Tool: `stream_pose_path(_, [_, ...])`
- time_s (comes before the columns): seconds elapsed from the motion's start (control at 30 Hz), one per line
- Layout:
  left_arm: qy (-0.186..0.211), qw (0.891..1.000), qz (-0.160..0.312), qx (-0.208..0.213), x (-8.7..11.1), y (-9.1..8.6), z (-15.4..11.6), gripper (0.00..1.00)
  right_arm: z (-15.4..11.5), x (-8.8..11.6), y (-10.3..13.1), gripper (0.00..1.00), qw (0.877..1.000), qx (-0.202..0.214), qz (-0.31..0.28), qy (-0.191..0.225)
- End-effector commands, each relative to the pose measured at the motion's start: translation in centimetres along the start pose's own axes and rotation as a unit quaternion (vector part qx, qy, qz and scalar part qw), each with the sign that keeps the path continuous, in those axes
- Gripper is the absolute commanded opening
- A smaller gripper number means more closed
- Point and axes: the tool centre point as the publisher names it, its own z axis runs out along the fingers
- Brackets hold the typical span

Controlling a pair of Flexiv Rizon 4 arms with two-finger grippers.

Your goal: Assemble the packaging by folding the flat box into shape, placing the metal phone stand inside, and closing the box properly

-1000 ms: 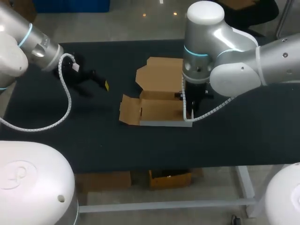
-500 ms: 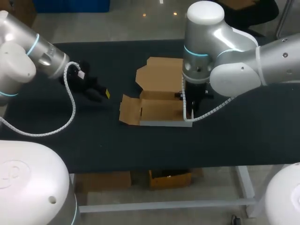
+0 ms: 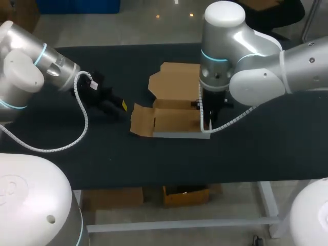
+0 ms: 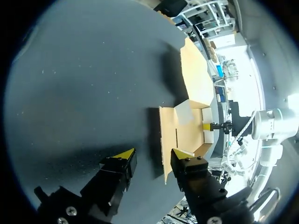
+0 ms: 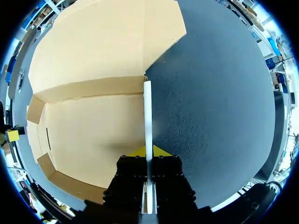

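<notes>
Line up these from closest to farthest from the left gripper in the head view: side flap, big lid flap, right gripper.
1. Side flap: just ahead of the left gripper.
2. Big lid flap: farther along, toward the back.
3. Right gripper: past both flaps, shut on the end wall.

L arm [image 3: 23, 77] angled low, jaws apart — R arm [image 3: 256, 77] wrist vertical, jaws pinching box wall [image 5: 147, 116].

Right jaws clamping the upright white side wall [image 5: 147, 112] of the open box [image 5: 93, 130], dark desk [image 5: 210, 116] lying beside it
</notes>
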Motion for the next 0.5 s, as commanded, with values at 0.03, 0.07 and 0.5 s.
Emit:
stream_pose_path(0.03, [0.000, 1.000, -0.003, 0.000, 0.5, 0.0, 1.4, 0.48, -0.1, 0.0, 0.0, 0.00, 1.000, 0.001, 0.000, -0.002])
stream_pose_path(0.07, [0.000, 1.000, -0.003, 0.000, 0.7, 0.0, 1.7, 0.49, -0.1, 0.0, 0.0, 0.00, 1.000, 0.001, 0.000, -0.002])
stream_pose_path(0.5, [0.011, 1.000, -0.015, 0.001, 1.8, 0.7, 3.8, 0.44, -0.1, 0.0, 0.0, 0.00, 1.000, 0.001, 0.000, -0.002])
